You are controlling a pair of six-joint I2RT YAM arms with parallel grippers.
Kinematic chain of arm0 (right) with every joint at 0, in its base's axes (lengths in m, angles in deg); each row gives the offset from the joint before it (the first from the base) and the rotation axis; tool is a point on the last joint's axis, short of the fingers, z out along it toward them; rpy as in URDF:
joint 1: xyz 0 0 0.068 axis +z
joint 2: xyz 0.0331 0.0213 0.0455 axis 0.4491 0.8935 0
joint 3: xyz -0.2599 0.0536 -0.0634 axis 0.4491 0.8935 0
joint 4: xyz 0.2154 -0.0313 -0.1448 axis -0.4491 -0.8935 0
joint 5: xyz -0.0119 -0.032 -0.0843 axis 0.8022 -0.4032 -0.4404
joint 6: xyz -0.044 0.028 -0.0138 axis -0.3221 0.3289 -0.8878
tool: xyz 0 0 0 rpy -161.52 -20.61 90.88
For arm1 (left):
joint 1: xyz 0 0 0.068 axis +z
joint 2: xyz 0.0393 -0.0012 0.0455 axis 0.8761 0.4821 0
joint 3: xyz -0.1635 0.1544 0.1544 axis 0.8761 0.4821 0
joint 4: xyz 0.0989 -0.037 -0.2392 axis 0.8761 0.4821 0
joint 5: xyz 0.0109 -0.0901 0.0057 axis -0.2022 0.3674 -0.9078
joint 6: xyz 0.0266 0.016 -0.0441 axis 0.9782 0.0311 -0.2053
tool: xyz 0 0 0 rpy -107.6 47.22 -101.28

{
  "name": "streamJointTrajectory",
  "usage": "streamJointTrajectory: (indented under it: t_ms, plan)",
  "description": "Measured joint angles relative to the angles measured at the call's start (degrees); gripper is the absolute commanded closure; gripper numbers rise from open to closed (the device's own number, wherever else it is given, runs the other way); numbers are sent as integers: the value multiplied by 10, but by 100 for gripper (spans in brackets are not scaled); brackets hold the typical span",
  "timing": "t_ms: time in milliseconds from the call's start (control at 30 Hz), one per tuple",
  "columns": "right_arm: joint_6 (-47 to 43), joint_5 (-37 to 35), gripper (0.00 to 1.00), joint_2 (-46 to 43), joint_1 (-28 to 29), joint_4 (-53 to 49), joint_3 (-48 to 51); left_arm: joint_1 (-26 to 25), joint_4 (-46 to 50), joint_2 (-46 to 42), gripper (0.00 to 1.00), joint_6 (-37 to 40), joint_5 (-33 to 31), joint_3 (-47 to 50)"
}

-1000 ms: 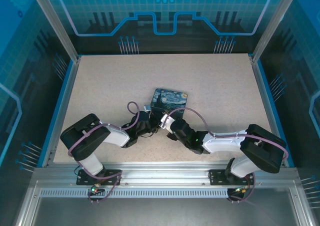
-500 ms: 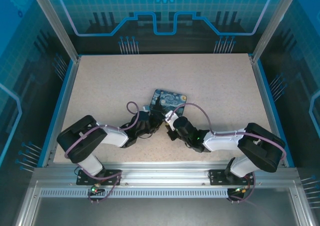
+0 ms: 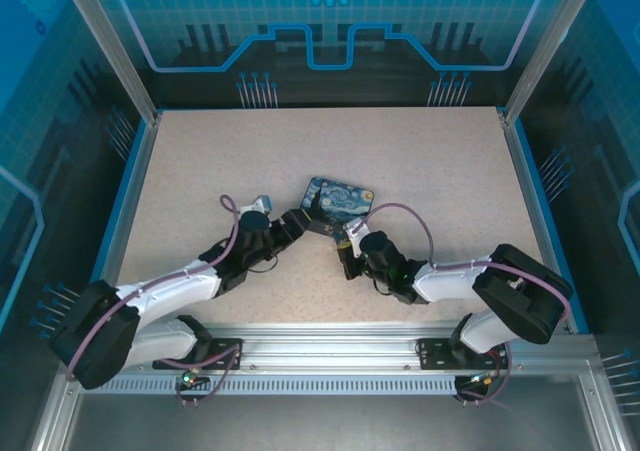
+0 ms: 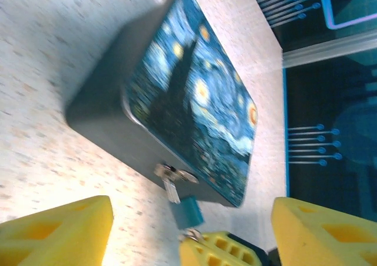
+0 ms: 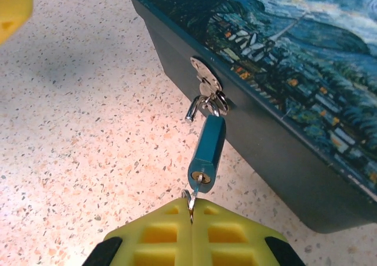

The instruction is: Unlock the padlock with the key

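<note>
The padlock (image 5: 209,143), teal-bodied, hangs from the hasp (image 5: 206,80) on the front wall of the painted tin (image 5: 330,89), slanting away from the tin to the table. The key (image 5: 197,186) sits in its keyhole, at the end farthest from the tin. The right gripper (image 5: 192,210) is closed on the key's head, so the padlock lies just beyond its fingertips. One end of the shackle seems free of the body. The left gripper (image 3: 297,219) is beside the tin's front, its fingers (image 4: 65,230) spread wide, the padlock some way off to its right, at the right gripper.
</note>
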Motion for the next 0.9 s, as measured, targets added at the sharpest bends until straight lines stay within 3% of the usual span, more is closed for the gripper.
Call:
streamJointTrajectory:
  t_ms: [200, 633, 900]
  plan:
    - [40, 21, 100, -5, -7, 2, 12, 78, 51, 17, 15, 63, 27, -21]
    - [68, 27, 100, -30, -12, -11, 17, 115, 110, 80, 6, 190, 63, -124]
    - [124, 59, 100, 13, -18, 11, 17, 132, 131, 164, 4, 239, 105, -195]
